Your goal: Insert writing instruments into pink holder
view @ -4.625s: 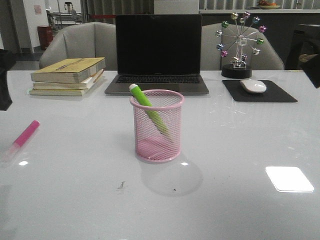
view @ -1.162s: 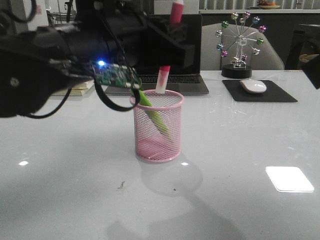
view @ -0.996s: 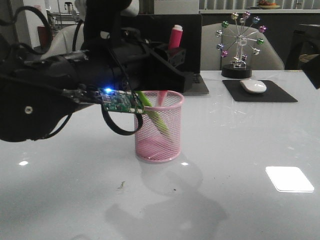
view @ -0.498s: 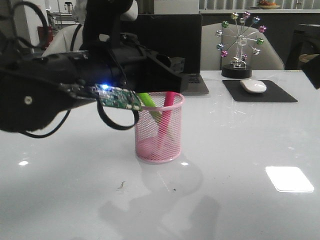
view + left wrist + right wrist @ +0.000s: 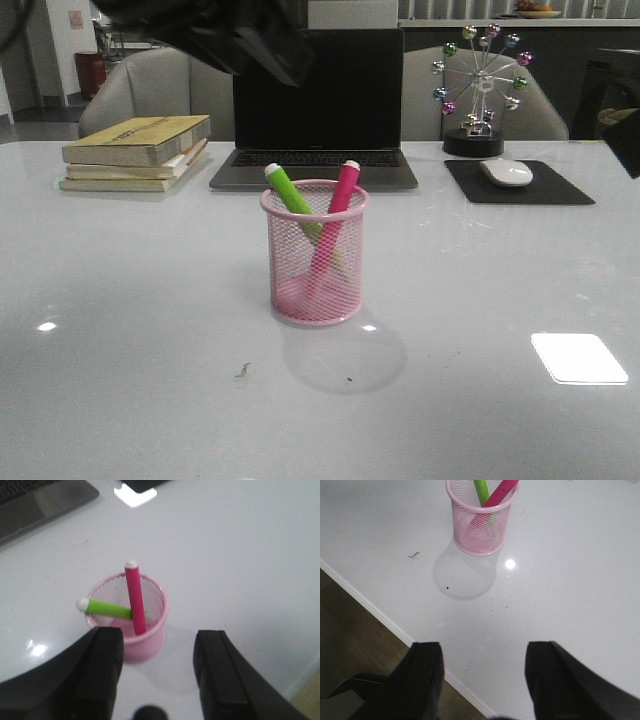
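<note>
The black left arm [image 5: 215,35] shows only as a dark bulk raised at the front view's upper edge. Its black two-fingered left gripper [image 5: 157,667] hangs spread wide, holding nothing. The black right gripper [image 5: 482,680] likewise gapes, unladen.

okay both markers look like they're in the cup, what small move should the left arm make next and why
Probably just retract the left tool clear. The green marker and pink marker both lean inside the pink mesh holder, and the tool is open, holding nothing, so no insertion seems left.

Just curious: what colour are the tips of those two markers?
Whitish, on both the green marker and pink marker; front view shows it best.
</note>
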Controlling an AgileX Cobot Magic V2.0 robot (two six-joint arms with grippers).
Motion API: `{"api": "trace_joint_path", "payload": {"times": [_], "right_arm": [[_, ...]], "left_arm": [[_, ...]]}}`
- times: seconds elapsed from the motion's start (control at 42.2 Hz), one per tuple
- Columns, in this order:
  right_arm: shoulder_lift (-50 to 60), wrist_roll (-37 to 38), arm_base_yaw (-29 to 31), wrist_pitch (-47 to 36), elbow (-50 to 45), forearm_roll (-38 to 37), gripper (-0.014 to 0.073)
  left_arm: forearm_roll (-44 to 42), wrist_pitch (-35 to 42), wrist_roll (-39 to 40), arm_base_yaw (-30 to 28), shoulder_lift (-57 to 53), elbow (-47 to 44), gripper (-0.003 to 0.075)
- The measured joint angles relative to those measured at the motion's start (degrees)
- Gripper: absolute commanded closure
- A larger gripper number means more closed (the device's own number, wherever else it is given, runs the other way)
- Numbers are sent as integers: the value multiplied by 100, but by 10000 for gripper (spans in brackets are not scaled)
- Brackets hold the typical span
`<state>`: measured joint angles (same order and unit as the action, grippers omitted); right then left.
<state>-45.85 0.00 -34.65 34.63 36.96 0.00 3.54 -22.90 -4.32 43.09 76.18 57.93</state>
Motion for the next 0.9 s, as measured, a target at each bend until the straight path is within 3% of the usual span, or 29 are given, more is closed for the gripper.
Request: {"api": "trace_joint_path", "payload": {"times": [0.095, 0.237, 0.593, 0.901], "right_arm": [[0, 0, 0, 0, 0, 0, 118], [0, 0, 0, 0, 0, 0, 118], [0, 0, 0, 0, 0, 0, 118], [0, 0, 0, 95, 0, 0, 129]], "left_arm": [[-53, -985, 0, 0, -565, -13, 328], [-66, -1662, 0, 0, -1366, -276, 328], [-88, -1986, 0, 0, -3253, -1683, 328], [-417, -2277, 512, 0, -3948, -2304, 330]]}}
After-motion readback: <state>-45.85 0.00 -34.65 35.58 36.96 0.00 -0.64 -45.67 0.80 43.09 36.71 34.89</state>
